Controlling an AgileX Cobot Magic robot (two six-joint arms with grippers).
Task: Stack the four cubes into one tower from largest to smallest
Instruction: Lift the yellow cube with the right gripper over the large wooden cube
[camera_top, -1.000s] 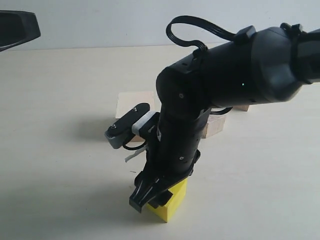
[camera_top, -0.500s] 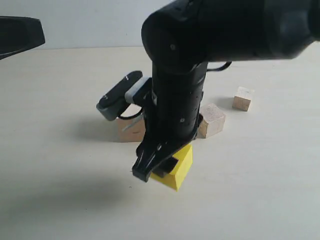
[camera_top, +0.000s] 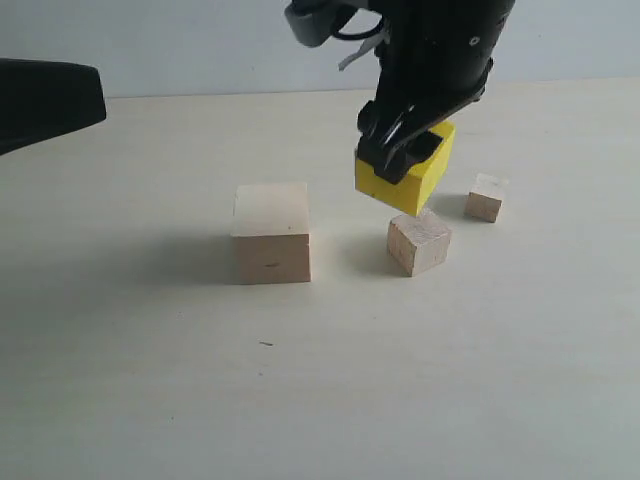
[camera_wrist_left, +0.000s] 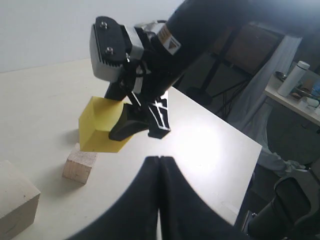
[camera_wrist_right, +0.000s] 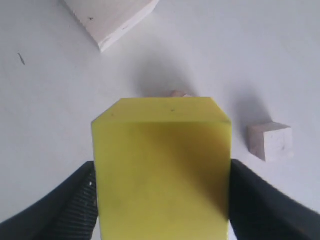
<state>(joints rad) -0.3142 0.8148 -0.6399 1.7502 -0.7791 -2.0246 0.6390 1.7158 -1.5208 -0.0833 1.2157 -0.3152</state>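
My right gripper (camera_top: 402, 152) is shut on the bright yellow cube (camera_top: 412, 176), which hangs tilted in the air just above the medium wood cube (camera_top: 419, 243). In the right wrist view the yellow cube (camera_wrist_right: 162, 160) fills the space between both fingers (camera_wrist_right: 70, 205). The large wood cube (camera_top: 271, 232) stands on the table to the left, apart from the others. At the right sits the small wood cube (camera_top: 486, 197). My left gripper (camera_wrist_left: 159, 160) is shut and empty, off to the left, looking at the yellow cube (camera_wrist_left: 99, 131) and the medium wood cube (camera_wrist_left: 80, 163).
The cubes lie on a pale table (camera_top: 150, 380). The left arm's dark body (camera_top: 45, 100) hangs over the far left. In the left wrist view the table's edge (camera_wrist_left: 252, 150) shows, with chairs and clutter beyond it.
The right gripper has lifted the yellow cube off the table near the front and carried it up and back, over the medium wood cube. The left arm has barely moved.
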